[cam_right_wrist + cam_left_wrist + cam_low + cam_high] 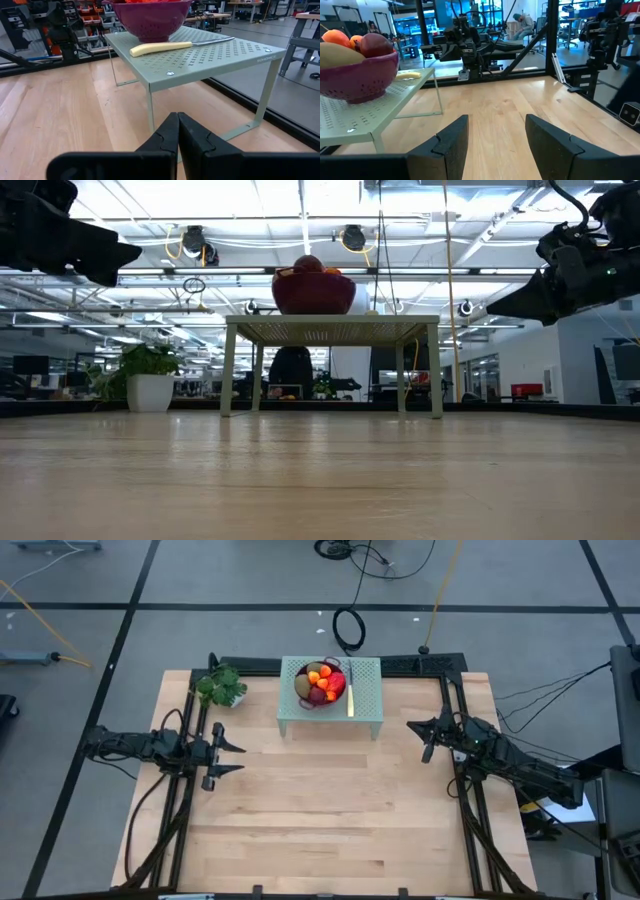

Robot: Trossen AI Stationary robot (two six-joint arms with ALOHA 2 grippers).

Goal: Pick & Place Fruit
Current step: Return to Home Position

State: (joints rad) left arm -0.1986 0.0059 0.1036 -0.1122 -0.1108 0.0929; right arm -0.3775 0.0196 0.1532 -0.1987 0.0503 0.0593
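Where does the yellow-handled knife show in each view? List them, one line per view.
High: knife on the green shelf, right of centre.
Low: just the handle's end, right of the bowl; shelf top is edge-on.
Left wrist: yellow handle beside the bowl.
Right wrist: lying before the bowl.
Shared landmark: the shelf.

Fruit (321,683) all piled in a magenta strainer bowl (365,75) on the pale green shelf (365,705) at the table's far edge, heaped above the rim. Brown-green oval (303,686) on the pile's left side. Small orange pieces (320,672) on the far side. Dark red ball (375,44) sits high (it tops the pile in the low view). Red-yellow piece (337,686) on the right, probably oblong, outline unclear. Pieces touch each other; none lie on the shelf or table.
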